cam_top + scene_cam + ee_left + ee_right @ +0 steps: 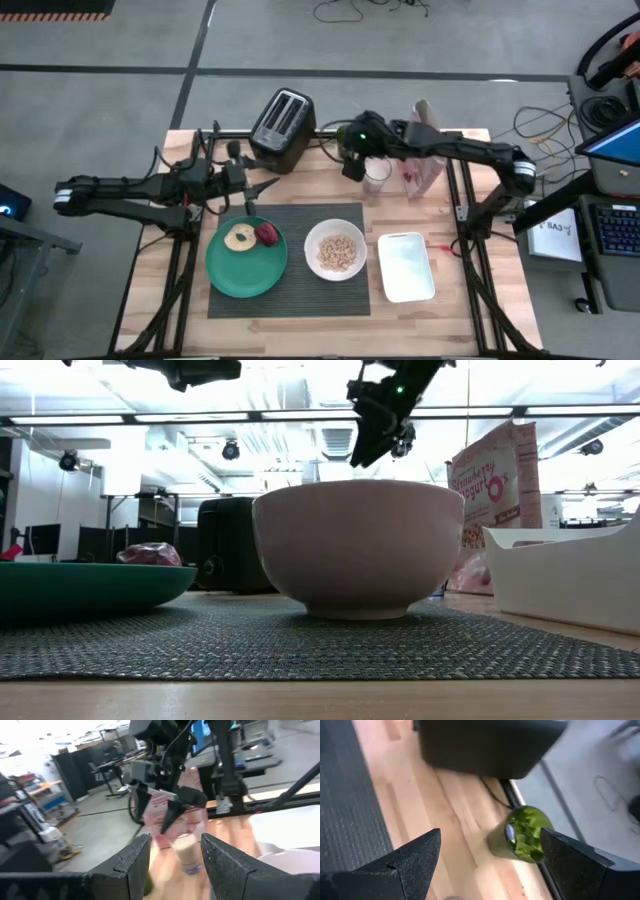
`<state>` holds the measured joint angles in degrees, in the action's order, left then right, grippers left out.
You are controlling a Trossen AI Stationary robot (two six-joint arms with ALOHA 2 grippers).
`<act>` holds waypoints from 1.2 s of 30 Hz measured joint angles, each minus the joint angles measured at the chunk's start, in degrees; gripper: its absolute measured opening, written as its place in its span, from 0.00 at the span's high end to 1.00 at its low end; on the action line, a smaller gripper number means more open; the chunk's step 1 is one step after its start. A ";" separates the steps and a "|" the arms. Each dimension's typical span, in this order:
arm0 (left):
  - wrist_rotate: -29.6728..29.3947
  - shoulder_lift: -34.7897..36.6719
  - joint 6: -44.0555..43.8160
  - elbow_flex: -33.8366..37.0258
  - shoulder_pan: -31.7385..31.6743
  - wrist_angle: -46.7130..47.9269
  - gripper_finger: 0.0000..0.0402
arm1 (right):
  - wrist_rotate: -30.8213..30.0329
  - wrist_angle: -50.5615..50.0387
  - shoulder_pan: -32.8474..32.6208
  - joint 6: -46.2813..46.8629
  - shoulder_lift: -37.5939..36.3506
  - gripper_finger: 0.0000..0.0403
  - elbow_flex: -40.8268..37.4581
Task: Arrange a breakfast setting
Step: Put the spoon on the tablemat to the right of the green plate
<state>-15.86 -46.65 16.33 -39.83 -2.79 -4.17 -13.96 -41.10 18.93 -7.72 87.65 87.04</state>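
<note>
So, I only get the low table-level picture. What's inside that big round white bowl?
Observer: From above, the white bowl holds pale cereal pieces.
Operator: And what's behind it?
Observer: A clear glass, which the bowl hides from you. The open right gripper is close above it.
Operator: Is anything on the plate besides that dark red lump?
Observer: Yes, a pale ring-shaped slice lies beside it on the round green plate.
</note>
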 joint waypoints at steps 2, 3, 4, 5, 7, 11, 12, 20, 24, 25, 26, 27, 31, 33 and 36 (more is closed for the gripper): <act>-1.44 0.17 1.60 0.00 0.00 -0.04 0.60 | 3.04 -2.10 1.50 -1.97 2.33 0.19 2.35; -2.33 0.27 2.48 0.00 0.00 -0.05 0.60 | 3.73 -3.13 2.23 -2.64 3.55 0.19 3.54; -3.27 0.40 3.48 0.00 0.00 -0.09 0.60 | 3.68 -4.46 2.73 -3.54 4.95 0.19 4.74; -4.39 0.55 4.41 0.00 0.00 -0.13 0.60 | 3.43 -6.29 3.15 -4.41 6.44 0.19 5.97; -7.09 0.82 6.12 0.00 -0.04 -0.19 0.60 | 3.35 -9.84 3.77 -6.02 9.57 0.19 8.48; -12.21 1.44 8.39 0.00 -0.04 0.43 0.60 | 3.46 -14.84 3.90 -8.56 15.23 0.19 13.56; -12.73 1.59 8.65 0.00 -0.06 0.91 0.60 | 3.46 -15.77 3.90 -9.20 16.52 0.19 14.72; -13.22 1.79 8.56 0.13 -0.07 5.84 0.60 | 1.05 -22.63 4.05 -11.40 24.41 0.19 24.08; -13.38 1.79 8.47 0.13 -0.07 7.20 0.60 | 0.40 -25.54 4.38 -11.40 27.15 0.19 27.92; -13.57 1.90 8.42 0.13 -0.07 7.53 0.60 | 0.36 -26.13 4.42 -11.44 27.69 0.19 28.70; -13.66 2.08 8.31 0.14 -0.07 7.88 0.60 | 0.27 -26.49 4.45 -11.48 27.86 0.19 29.18; -13.67 2.19 8.26 0.15 -0.06 8.09 0.60 | 0.19 -26.54 4.49 -11.53 27.91 0.19 29.41; -13.70 2.38 8.25 0.20 -0.04 8.49 0.60 | -1.45 -26.40 4.68 -11.10 27.57 0.19 29.58; -13.70 2.47 8.23 0.20 -0.04 8.51 0.60 | -2.12 -26.47 4.98 -10.55 27.23 0.19 29.41; -13.70 2.51 8.18 0.20 -0.04 8.49 0.60 | -2.18 -26.39 5.58 -10.31 27.00 0.19 29.28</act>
<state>-29.56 -44.14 24.51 -39.64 -2.83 4.32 -16.14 -67.48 24.51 -18.02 114.65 116.32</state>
